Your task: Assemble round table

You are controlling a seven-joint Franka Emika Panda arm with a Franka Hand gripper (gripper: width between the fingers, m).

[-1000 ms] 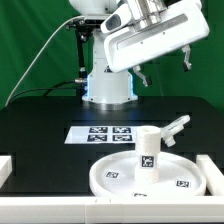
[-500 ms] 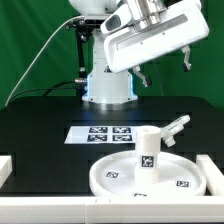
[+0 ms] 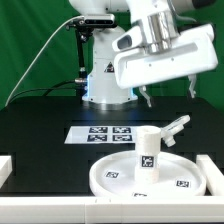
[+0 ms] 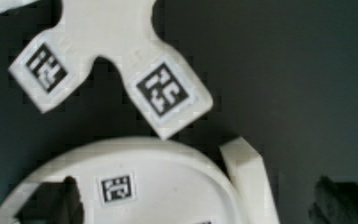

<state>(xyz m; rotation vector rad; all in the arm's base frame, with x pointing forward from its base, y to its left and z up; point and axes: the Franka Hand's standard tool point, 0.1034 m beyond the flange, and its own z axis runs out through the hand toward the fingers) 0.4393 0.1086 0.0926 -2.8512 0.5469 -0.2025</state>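
Observation:
The large round rimmed disc (image 3: 112, 177) lies at the front of the table. The short post (image 3: 148, 150) stands upright on it. The cross-shaped piece (image 3: 178, 125) rests tilted just behind the post, on the exterior view's right. My gripper (image 3: 167, 93) hangs above and behind these parts, open and empty. In the wrist view the cross-shaped piece (image 4: 108, 40) shows two tags. A rounded white part with a tag (image 4: 149, 180), apparently the disc, lies between my dark fingertips (image 4: 48, 203). My gripper (image 4: 194, 205) touches nothing there.
The marker board (image 3: 108, 133) lies on the black table behind the disc. White edge rails stand at the front left (image 3: 6, 165) and front right (image 3: 218, 170). The robot base (image 3: 108, 88) is at the back.
My gripper has come down and shifted slightly to the exterior view's right, and the hand has levelled out. The parts have not moved.

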